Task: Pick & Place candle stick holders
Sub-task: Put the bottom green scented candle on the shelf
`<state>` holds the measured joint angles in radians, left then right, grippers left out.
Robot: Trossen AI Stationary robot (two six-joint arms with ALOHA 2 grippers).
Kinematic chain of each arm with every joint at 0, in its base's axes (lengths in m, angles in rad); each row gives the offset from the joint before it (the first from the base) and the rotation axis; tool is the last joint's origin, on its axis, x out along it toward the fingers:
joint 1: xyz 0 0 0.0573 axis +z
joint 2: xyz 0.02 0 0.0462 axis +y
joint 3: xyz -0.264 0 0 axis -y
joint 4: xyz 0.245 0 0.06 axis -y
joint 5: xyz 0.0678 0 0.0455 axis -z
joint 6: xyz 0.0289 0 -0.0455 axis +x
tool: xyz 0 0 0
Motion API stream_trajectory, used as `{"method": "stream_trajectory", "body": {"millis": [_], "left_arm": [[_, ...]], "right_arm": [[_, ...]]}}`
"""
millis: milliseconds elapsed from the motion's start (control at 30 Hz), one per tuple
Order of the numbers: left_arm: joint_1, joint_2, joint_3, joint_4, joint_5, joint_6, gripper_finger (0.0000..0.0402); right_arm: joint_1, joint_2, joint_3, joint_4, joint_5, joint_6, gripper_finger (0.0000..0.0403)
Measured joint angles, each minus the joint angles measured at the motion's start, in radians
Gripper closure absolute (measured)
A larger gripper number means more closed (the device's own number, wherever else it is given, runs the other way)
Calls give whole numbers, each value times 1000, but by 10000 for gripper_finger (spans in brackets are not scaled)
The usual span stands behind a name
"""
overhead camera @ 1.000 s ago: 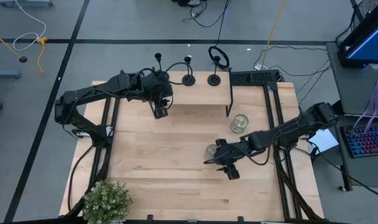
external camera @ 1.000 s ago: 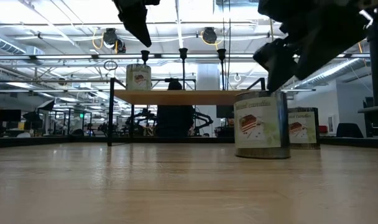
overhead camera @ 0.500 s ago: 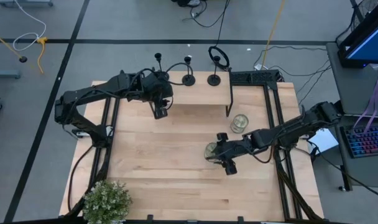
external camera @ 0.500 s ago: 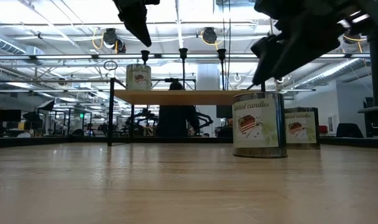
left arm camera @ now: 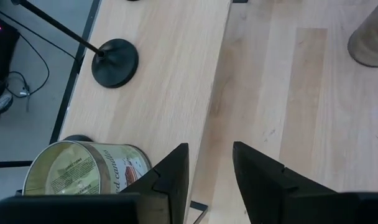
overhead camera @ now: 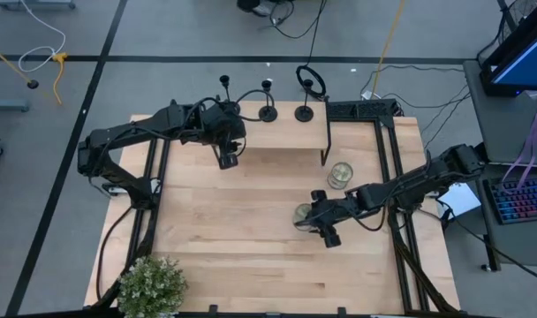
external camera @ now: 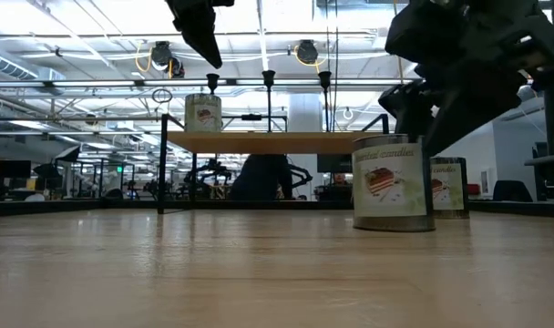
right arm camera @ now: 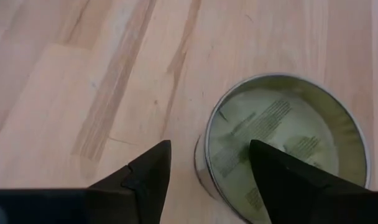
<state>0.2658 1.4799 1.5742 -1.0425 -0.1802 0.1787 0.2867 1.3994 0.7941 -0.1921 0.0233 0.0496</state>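
Three matte-black candle stick holders (overhead camera: 268,113) stand by their disc bases on a raised wooden shelf (overhead camera: 282,134) at the table's far side. They also show in the low view (external camera: 269,80). My left gripper (overhead camera: 226,159) hovers open over the shelf's near edge. One holder (left arm camera: 114,62) and a candle tin (left arm camera: 83,177) lie ahead of it. My right gripper (overhead camera: 327,235) is open and low over a second candle tin (right arm camera: 288,137) standing on the table at mid right. One finger (right arm camera: 282,174) is over the tin's open top and the other (right arm camera: 145,177) is outside its wall. My right gripper comes at the tin's rim (right arm camera: 204,146) slanting down from the table's right side, one finger over the inside and one outside. I cannot tell whether a finger touches the rim. The tin stands upright on the table.
A third candle tin (overhead camera: 340,174) stands just beyond, near the shelf's right leg (overhead camera: 325,150). A leafy potted plant (overhead camera: 151,284) sits at the near left corner. Dark frame rails (overhead camera: 397,177) run along both table sides. Bare wood lies at the middle and near side.
My right gripper has shifted a little and turned over the tin. The tin has slid slightly along the table toward the right and stays upright.
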Motion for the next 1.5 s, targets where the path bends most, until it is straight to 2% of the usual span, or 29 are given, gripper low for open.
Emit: {"method": "stream_trajectory", "body": {"millis": [200,600,700,800,1067,1200,1333,1500], "left_arm": [[0,0,0,0,0,0,270],[0,0,0,0,-1,0,270],[0,0,0,0,-1,0,270],[0,0,0,0,-2,1,270],[0,0,0,0,-2,1,270],[0,0,0,0,-2,1,270],[0,0,0,0,-2,1,270],[0,0,0,6,-2,1,270]], "right_arm": [[-10,0,0,7,3,-33,231],[-53,-2,0,7,1,-21,394],[-51,-13,0,13,1,-35,392],[-51,-18,0,95,-3,-49,397],[-85,-23,4,373,-36,-393,400],[-162,-22,62,326,-40,-503,401],[-272,-22,191,192,-176,-567,402],[-410,-10,389,1,-266,-616,402]]}}
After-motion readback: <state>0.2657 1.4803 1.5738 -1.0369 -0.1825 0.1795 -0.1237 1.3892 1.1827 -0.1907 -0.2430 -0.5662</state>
